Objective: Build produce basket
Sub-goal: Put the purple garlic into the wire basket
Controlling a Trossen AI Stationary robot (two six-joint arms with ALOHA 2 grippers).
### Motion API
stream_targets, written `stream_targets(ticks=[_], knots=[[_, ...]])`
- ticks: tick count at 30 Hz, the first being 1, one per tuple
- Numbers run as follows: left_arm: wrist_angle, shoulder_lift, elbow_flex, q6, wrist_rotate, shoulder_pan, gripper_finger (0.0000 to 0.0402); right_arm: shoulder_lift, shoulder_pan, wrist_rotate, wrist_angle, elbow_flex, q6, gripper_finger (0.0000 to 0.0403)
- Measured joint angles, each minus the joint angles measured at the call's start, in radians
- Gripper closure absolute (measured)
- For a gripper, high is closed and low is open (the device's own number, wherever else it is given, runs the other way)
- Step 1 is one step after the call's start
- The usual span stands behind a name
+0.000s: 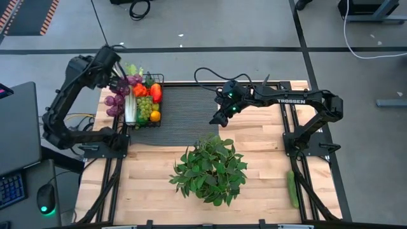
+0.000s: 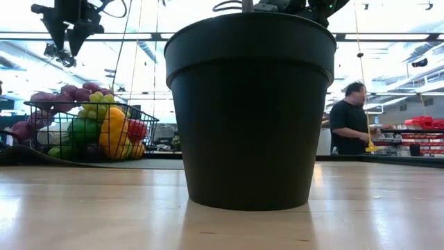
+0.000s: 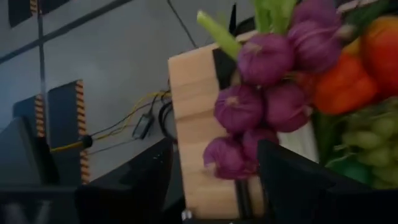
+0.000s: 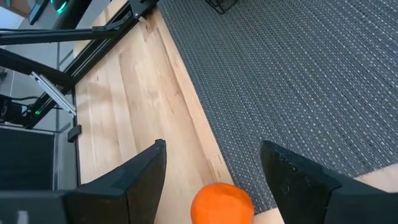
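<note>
The basket (image 1: 145, 102) sits on the mat's (image 1: 184, 108) left end, full of produce (image 1: 141, 95); the potted plant (image 1: 210, 168) stands in front.

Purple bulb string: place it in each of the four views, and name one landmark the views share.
High view: purple bulb string hangs over the basket's left side, upper left.
Low view: far left, behind the mesh.
Left wrist view: centre, filling the middle, past the left tool.
Right wrist view: not in it.
Shared landmark: the green grapes.
</note>
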Motion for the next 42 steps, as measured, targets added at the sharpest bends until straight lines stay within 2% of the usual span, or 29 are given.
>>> stream_targets(ticks=[4, 7, 11, 18, 25, 32, 42], knots=[[0.020, 0.019, -0.067, 0.045, 0.020, 0.069, 0.0144, 0.000, 0.000, 0.000, 0.001, 0.000, -0.018, 0.0139], [0.036, 0.028, -0.149, 0.063, 0.098, 0.110, 0.0125, 0.000, 0.000, -0.001, 0.001, 0.000, -0.030, 0.0139], [0.042, 0.033, -0.225, 0.062, 0.119, 0.120, 0.0091, 0.000, 0.000, -0.007, -0.002, 0.000, -0.030, 0.0139], [0.083, 0.031, -0.226, 0.120, 0.122, 0.120, 0.0045, 0.000, 0.000, -0.025, -0.004, 0.000, -0.050, 0.0139], [0.169, 0.053, -0.225, 0.148, 0.233, 0.162, 0.0013, 0.000, 0.000, -0.029, -0.005, 0.000, -0.088, 0.0139], [0.205, 0.103, -0.271, 0.183, 0.231, 0.192, 0.0008, 0.000, 0.000, -0.030, -0.007, 0.000, -0.089, 0.0139], [0.324, 0.104, -0.434, 0.058, 0.231, 0.186, 0.0008, 0.000, -0.002, -0.023, -0.006, 0.000, -0.045, 0.0139]])
